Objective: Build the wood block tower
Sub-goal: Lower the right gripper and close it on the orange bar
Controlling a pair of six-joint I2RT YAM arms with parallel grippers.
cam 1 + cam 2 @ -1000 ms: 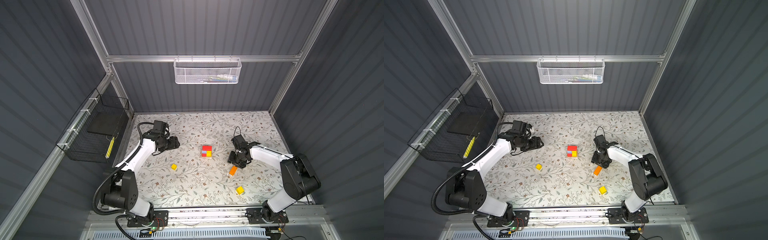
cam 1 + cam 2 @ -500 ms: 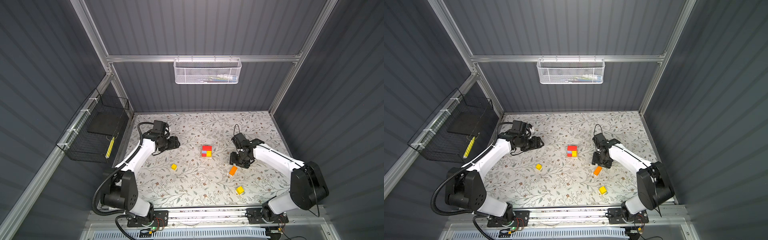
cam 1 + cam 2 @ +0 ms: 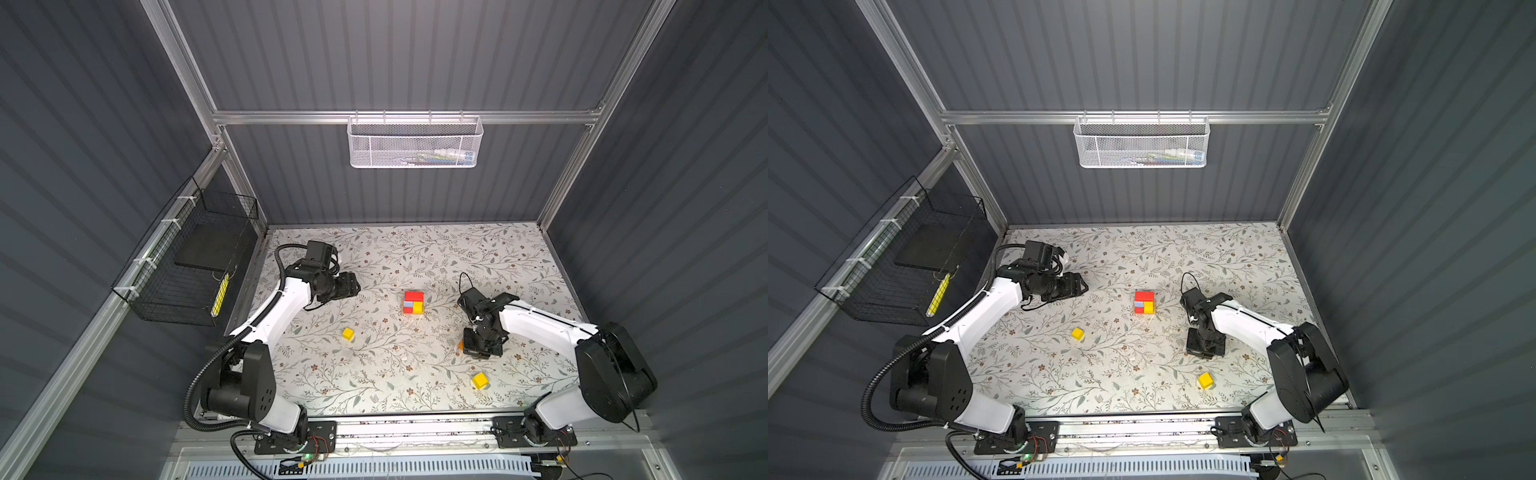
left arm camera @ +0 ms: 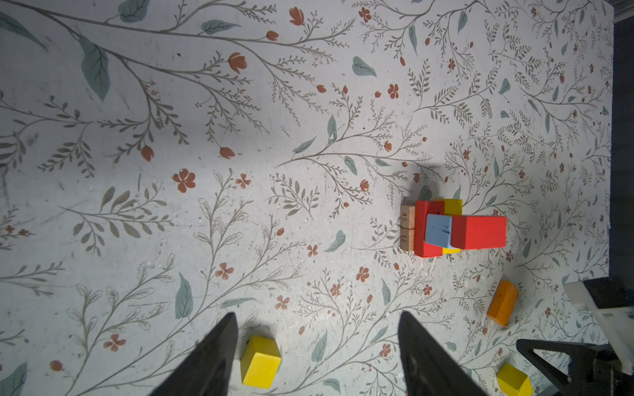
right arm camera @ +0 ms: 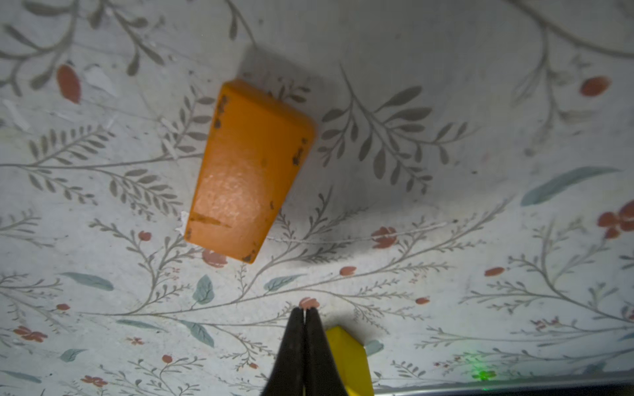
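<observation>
1. Two empty grippers: left gripper (image 4: 317, 317) jaws apart, right gripper (image 5: 304, 312) pressed together
2. We see the orange brick (image 5: 247, 171) lying loose near it, the tower (image 3: 413, 302) standing apart, between the two grippers

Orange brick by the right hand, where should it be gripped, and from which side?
Grip the orange brick across its two long sides, near mid-length, coming straight down from above. It lies flat, broad face up, nothing touching its sides. The right hand is shut and empty, so open it first.
</observation>
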